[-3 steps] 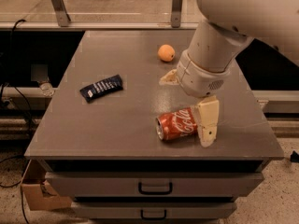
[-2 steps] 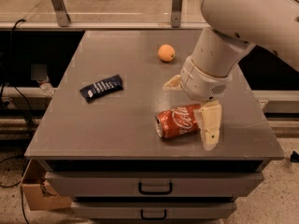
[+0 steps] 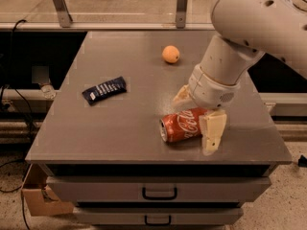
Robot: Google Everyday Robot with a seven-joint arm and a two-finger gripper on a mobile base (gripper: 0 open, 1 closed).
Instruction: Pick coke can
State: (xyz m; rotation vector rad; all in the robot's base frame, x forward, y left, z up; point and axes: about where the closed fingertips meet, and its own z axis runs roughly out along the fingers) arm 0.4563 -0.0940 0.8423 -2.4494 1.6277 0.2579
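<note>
step: we're at the grab, nothing lifted yet | gripper (image 3: 195, 123) spread wide, holding nothing, straddling the coke can (image 3: 178, 127) | can's on its side, 5 o'clock on the table (image 3: 115, 138) | next: we'd guess squeeze shut, then lift

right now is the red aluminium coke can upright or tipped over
Tipped over: the coke can lies on its side on the grey table, a silver end showing, the gripper straddling it.
</note>
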